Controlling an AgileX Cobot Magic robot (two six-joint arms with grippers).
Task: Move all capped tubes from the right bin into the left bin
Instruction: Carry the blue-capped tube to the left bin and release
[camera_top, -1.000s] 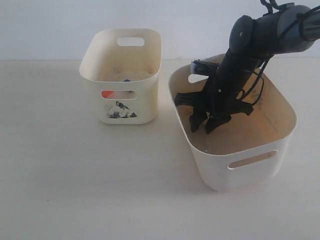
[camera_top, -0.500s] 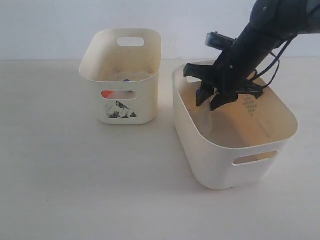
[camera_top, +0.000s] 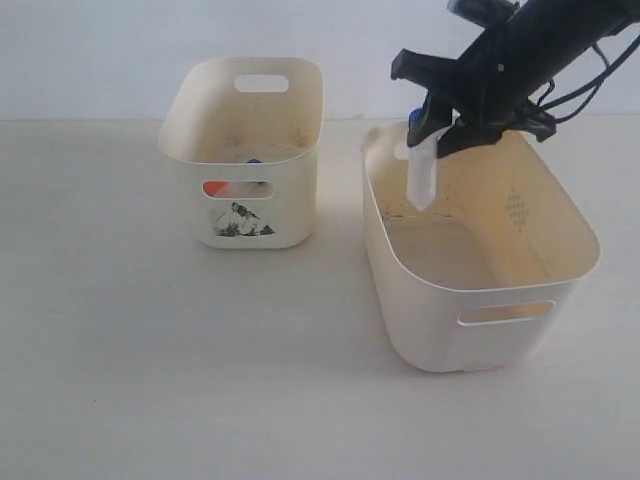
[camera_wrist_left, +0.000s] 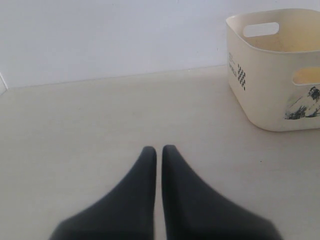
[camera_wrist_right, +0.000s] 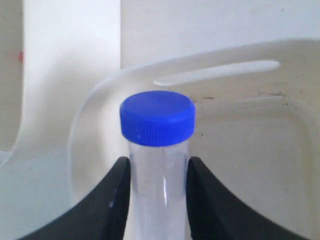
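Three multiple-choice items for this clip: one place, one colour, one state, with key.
1. The tube in the right gripper is: A) hanging over the right bin; B) lying on its floor; C) leaning on its front wall.
2. Its cap is: A) orange-red; B) green; C) blue.
3. The left gripper has its jaws: A) wide open; B) together, empty; C) clamped on a tube.
Key: 1A, it hangs clear of the floor; 2C, right wrist view shows blue; 3B, tips nearly touch, nothing between.
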